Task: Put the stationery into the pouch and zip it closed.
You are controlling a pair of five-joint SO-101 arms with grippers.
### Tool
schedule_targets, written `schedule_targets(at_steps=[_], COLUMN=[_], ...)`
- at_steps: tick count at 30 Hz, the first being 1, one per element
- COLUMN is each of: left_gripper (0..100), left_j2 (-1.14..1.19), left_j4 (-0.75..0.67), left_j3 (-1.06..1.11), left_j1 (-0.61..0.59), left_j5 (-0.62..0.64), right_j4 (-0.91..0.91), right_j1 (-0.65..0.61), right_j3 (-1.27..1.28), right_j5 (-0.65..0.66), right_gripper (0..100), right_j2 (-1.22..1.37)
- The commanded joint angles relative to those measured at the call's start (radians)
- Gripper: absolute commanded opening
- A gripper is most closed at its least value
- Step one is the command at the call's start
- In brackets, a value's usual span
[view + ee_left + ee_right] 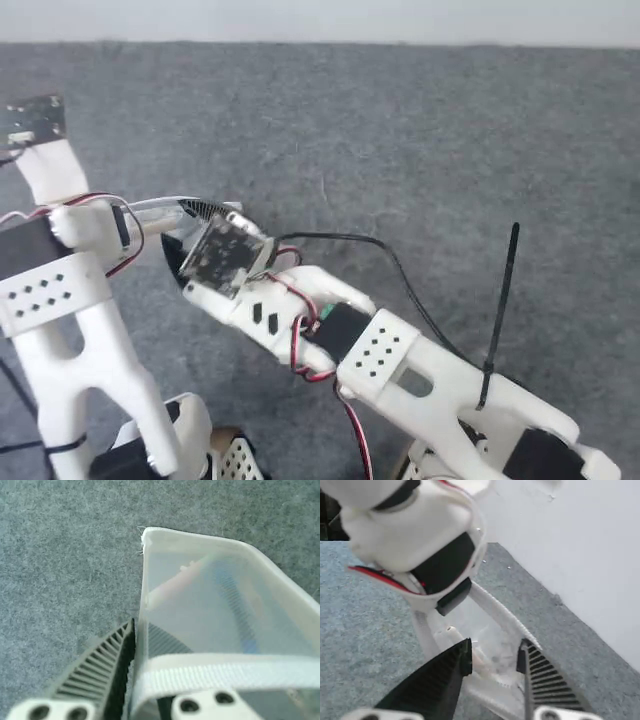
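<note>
Left gripper (142, 650) is pinching the pouch (210, 615). Its black ribbed finger (100, 675) presses on the outside of one side wall, and the other jaw sits behind the translucent material, just under the white woven zip tape (225, 672) that runs across right in front of the jaws. The pouch extends away from this gripper, held clear of the grey carpet (60, 555). Two items are inside it, beyond the fingertips: a pink pen (172, 585) lying diagonally and a blue pen (232, 600) next to it. Both are blurred through the plastic, so I can't tell their exact type. Right gripper (492, 657) is spread, with a clear gap between its two black fingers (455, 667). The pouch rim and some clear material sit in that gap and just ahead of it; I can't tell whether either finger touches it. Directly past the right gripper is the left arm (420, 540), close above the pouch, with a white wall (580, 555) off to the side. From the high view the two arms meet at the pouch (165, 208). The right arm (400, 360) comes in with its camera board (225, 250) covering only the base of its own jaws, and the pouch sticks out just beyond that board.
</note>
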Motion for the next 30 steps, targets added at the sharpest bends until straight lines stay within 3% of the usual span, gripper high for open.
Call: schedule_targets(at_steps=[1, 30], left_gripper=[1, 1], left_j2=[-0.009, -0.009], left_j4=[-0.034, -0.044], left_j3=[-0.01, -0.008], left_j1=[-0.009, -0.009], left_j5=[0.015, 0.015], right_j4=[0.099, 0.275], right_j1=[-0.016, 0.005], right_j3=[-0.029, -0.029], right_j5=[0.011, -0.035], right_gripper=[24.2, 23.6], right_j2=[-0.031, -0.458])
